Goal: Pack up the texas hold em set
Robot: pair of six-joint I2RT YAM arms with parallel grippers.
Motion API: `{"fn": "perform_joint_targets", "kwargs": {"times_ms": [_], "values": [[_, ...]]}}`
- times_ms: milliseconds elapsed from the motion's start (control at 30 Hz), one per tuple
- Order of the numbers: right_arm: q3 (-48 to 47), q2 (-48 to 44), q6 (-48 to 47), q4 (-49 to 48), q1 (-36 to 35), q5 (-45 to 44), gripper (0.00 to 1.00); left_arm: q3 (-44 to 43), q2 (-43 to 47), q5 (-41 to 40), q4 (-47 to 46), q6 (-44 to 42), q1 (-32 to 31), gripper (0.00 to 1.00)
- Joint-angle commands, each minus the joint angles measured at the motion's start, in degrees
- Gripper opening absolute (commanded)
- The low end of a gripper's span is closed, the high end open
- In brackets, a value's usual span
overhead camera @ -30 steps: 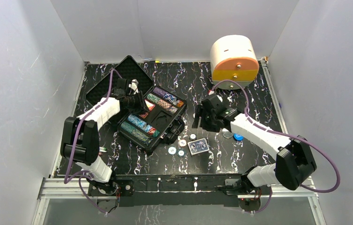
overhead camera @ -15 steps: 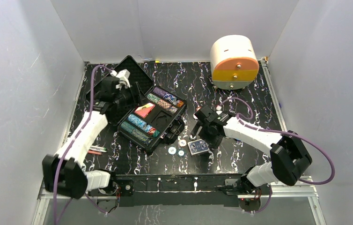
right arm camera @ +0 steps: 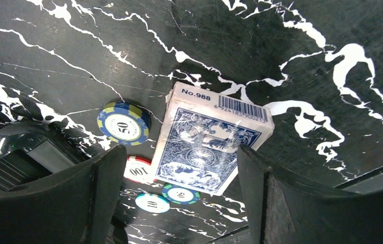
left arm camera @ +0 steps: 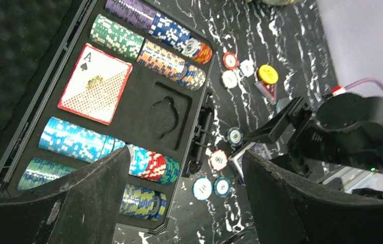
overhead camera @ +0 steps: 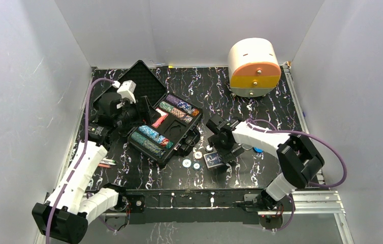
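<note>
Right wrist: right end effector (right arm camera: 179,157) wide over blue deck (right arm camera: 207,147); left end effector (left arm camera: 185,157) wide above case (left arm camera: 138,129).

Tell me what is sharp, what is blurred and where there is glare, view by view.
Top external: evenly lit, sharp, soft shadows on the table. Left wrist: chip rows crisp, left pincer fingers dark and soft up close. Right wrist: blue card deck sharp, barcode legible, slight glare on its wrapping; right pincer fingers blurred.
</note>
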State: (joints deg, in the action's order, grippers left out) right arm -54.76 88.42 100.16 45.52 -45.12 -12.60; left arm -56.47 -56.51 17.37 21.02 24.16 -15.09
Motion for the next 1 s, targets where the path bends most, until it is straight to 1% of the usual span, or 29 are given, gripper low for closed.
{"fn": "perform_joint_targets", "kwargs": {"times_ms": [0, 67, 167, 333, 433, 567, 600, 700, 967], "values": [[-1.6, 2.9, 5.6, 2.6, -0.2, 0.9, 0.86, -1.9, 1.5, -5.9, 4.6, -7.3, -2.8, 0.80], [-0.8, 3.7, 5.9, 1.9, -0.2, 1.6, 0.85, -2.7, 0.8, -8.1, 5.5, -8.6, -4.0, 0.80], [0.0, 4.3, 6.3, 1.6, -0.2, 2.7, 0.82, -2.8, 0.3, -8.4, 5.4, -9.0, -4.9, 0.81], [-0.8, 2.9, 5.9, 4.5, -0.2, 1.9, 0.83, -2.4, 0.0, -8.7, 5.0, -8.5, -4.9, 0.81], [-1.7, 0.7, 5.7, 7.8, -0.2, 0.4, 0.85, -2.3, -0.1, -8.7, 4.7, -8.2, -5.0, 0.81], [-2.3, -1.3, 6.4, 10.8, -0.2, 0.2, 0.97, -1.9, -0.2, -8.5, 4.6, -7.8, -5.0, 0.82], [-2.2, -1.5, 6.6, 11.0, -0.2, 0.5, 0.98, -1.8, -0.2, -8.4, 4.5, -7.7, -5.0, 0.82], [-1.4, -1.5, 6.7, 9.8, -0.2, 1.4, 0.98, -1.5, -0.5, -8.1, 4.2, -7.5, -5.0, 0.82], [-1.6, 2.0, 6.9, 5.2, -0.2, 1.7, 0.98, -1.5, -1.3, -7.6, 3.8, -7.3, -5.0, 0.82]]}}
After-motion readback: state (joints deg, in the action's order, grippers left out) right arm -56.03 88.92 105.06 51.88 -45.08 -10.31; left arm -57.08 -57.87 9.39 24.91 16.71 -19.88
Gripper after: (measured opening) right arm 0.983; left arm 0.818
